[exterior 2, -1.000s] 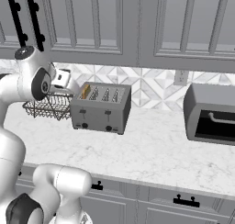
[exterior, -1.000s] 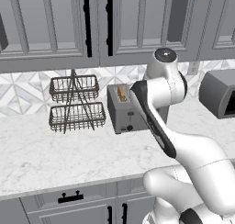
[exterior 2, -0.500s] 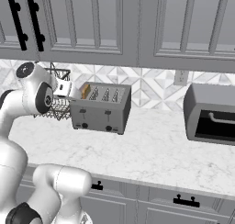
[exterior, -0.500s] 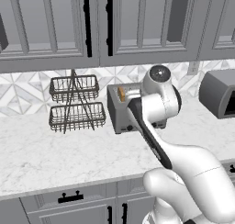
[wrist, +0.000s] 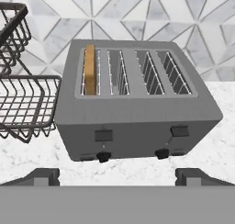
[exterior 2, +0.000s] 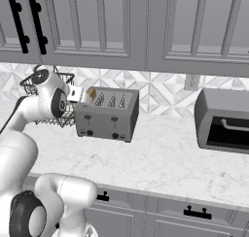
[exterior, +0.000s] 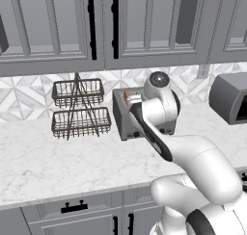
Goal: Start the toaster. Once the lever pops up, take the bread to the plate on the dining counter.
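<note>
Listing largest first, we record a white grey-veined marble counter [exterior 2: 160,158] along the wall, carrying a boxy grey metal four-slot toaster [wrist: 137,106], with a two-tier dark wire basket rack [exterior: 79,108] just beside it. One tan-brown bread slice [wrist: 90,69] stands upright in the slot nearest the rack. Two small dark levers sit on the toaster's front face, one under the bread's end. Our gripper [wrist: 117,175] hangs spread fully wide, holding and touching nothing, facing that front, the toaster's long axis running across it. We judge the lever below the bread the next target.
</note>
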